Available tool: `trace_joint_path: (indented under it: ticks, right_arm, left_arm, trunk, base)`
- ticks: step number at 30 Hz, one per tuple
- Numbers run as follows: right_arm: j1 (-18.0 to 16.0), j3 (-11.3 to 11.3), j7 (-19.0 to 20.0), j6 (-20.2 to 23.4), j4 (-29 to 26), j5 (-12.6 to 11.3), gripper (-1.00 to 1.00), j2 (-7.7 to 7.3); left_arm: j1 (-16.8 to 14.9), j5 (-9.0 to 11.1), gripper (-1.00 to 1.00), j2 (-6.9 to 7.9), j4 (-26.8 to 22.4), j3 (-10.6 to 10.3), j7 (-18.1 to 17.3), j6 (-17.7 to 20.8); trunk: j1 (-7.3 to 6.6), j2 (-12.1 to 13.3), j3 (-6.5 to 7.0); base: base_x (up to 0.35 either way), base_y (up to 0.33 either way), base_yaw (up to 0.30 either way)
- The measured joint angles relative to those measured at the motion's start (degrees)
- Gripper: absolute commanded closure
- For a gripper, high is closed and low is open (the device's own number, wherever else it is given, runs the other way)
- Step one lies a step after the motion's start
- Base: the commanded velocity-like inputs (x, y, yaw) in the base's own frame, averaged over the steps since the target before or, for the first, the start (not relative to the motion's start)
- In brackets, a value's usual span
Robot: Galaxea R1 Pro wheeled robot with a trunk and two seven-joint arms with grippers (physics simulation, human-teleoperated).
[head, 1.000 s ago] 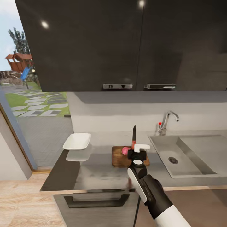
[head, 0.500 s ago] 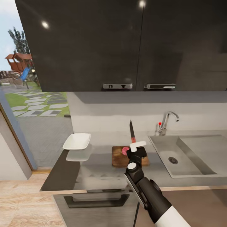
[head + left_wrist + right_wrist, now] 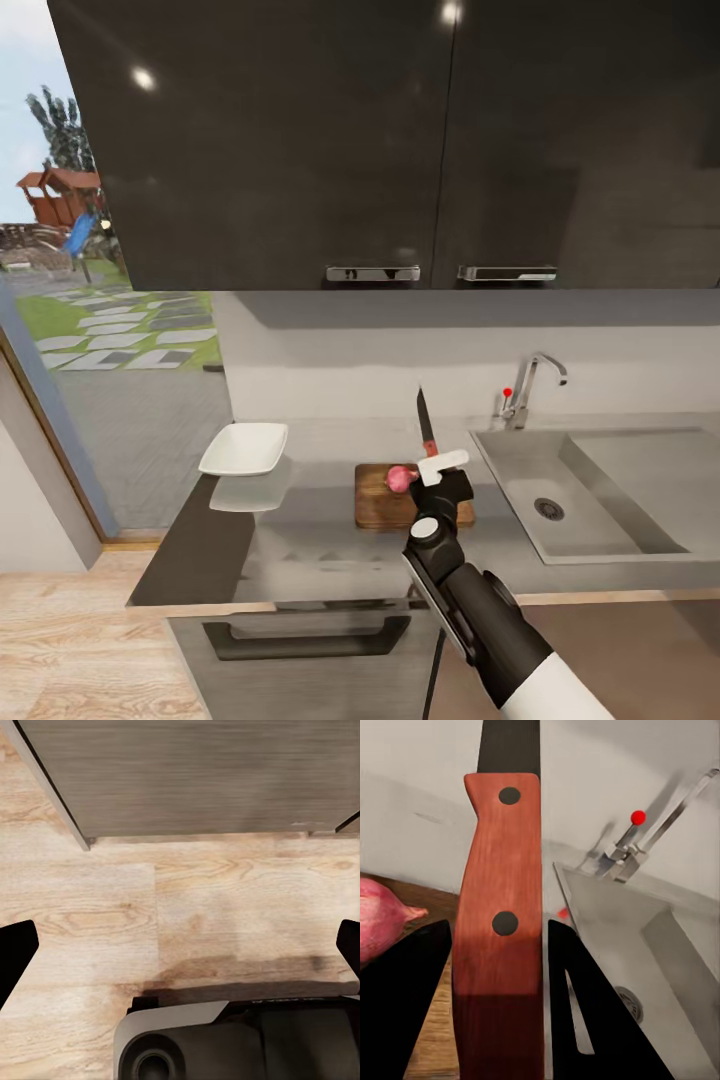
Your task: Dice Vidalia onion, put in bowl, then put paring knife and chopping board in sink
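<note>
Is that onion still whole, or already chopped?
Whole. The onion lies as one round pink piece on the board, with the knife raised in the right hand.

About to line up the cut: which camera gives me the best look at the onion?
The head view: the whole Vidalia onion sits on the chopping board, beside the right end effector holding the paring knife. The right wrist view catches just one side of it at the frame's edge.
</note>
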Motion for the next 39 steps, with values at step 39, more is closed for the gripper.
trace_joint_path:
  ticks: [39]
  right_arm:
    - [0.0,9.2,5.9,0.6,3.3,0.0,1.0,-2.14]
  left_arm:
    - [0.0,0.0,-1.0,0.0,0.9,0.0,0.0,0.0]
  trunk:
    - [0.0,0.0,0.0]
  base:
    - [0.0,-0.09,0.0]
